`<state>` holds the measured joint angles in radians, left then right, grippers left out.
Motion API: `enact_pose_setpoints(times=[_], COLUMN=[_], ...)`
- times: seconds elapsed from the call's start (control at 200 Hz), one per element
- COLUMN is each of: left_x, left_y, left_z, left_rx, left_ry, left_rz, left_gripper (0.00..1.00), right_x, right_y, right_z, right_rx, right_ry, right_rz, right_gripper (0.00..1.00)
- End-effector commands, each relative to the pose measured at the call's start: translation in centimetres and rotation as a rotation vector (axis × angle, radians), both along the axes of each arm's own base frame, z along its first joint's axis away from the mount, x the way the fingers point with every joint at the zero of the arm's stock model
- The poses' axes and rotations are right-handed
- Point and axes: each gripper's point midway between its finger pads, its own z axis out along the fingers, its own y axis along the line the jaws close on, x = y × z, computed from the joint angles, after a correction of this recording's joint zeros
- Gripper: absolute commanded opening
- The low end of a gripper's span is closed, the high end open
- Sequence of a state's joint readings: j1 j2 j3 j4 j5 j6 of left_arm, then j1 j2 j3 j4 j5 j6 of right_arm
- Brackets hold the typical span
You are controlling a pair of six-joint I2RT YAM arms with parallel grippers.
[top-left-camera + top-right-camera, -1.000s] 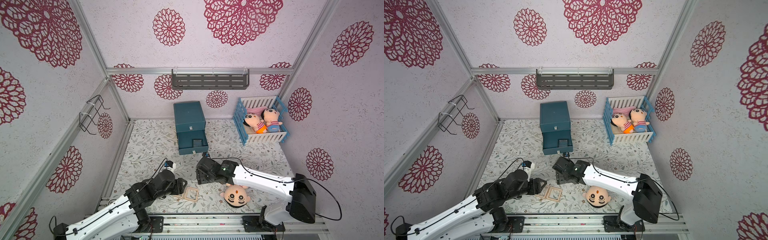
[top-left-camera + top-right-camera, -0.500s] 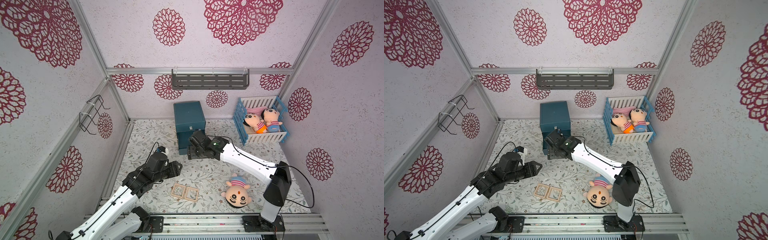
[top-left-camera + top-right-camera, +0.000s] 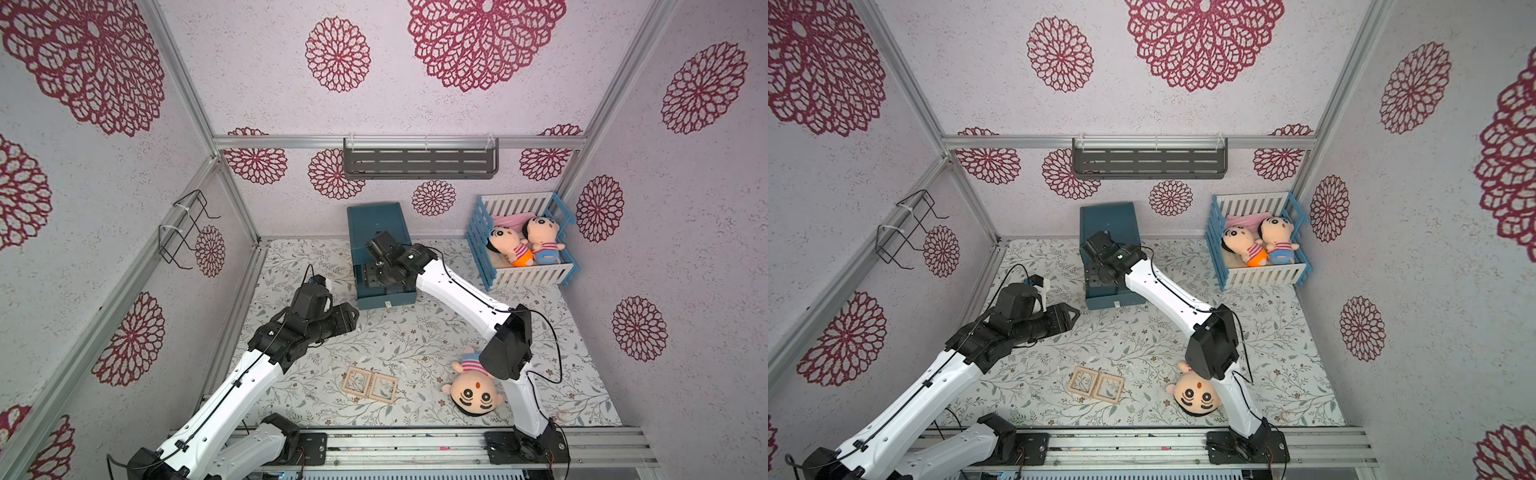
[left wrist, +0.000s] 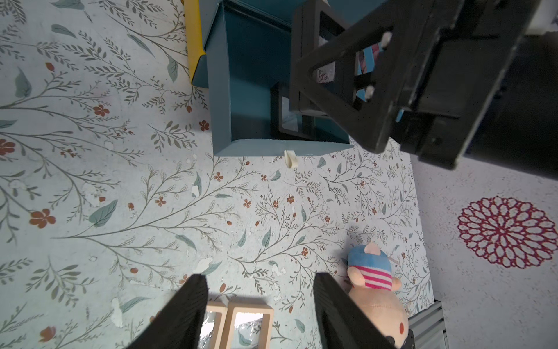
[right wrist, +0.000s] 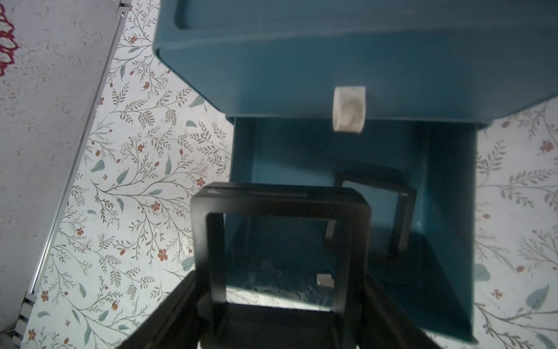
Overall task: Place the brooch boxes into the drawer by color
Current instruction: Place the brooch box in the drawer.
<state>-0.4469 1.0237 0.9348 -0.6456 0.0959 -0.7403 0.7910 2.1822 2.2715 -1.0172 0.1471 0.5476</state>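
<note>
The right pincer (image 5: 280, 317) grips a black brooch box (image 5: 280, 202) — light, stiff, its clear centre probably delicate, best held by the rim — just over the open drawer (image 5: 447, 196), its twin (image 5: 404, 211) lying below; the left pincer (image 4: 261, 287), part-open, holds nothing, the wood-coloured pair (image 4: 250, 310) well apart.

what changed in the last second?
The right gripper swung from the front of the table back to the open drawer, where it holds a black brooch box above a second black box lying inside. The left gripper lifted away from the two wood-coloured boxes, jaws open and empty. Those boxes, the drawer and the front doll stayed put.
</note>
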Motion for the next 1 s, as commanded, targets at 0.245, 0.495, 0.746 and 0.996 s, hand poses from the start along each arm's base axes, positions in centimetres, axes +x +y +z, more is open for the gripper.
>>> enact_pose_setpoints(times=[0.245,0.495,0.746,0.996], left_x=[3.4,4.1,4.1,4.1], left_y=[1.0,1.4,1.2,1.0], left_z=[1.5,0.9,0.9,0.9], left_rx=[0.006,0.062,0.056,0.049], left_ry=[-0.045,-0.013,-0.008,-0.005], left_rz=[0.045,0.050,0.043,0.037], left_gripper=[0.63,0.63,0.63,0.63], right_x=[1.9,2.7,3.1,3.3], right_y=[0.5,0.7,1.2,1.7], right_z=[-0.8,-2.5,-3.9,-4.7], right_rx=[-0.002,0.001,0.017,0.024], right_ry=[0.000,0.020,0.044,0.054], right_rz=[0.015,0.016,0.025,0.031], right_gripper=[0.47,0.46,0.46,0.47])
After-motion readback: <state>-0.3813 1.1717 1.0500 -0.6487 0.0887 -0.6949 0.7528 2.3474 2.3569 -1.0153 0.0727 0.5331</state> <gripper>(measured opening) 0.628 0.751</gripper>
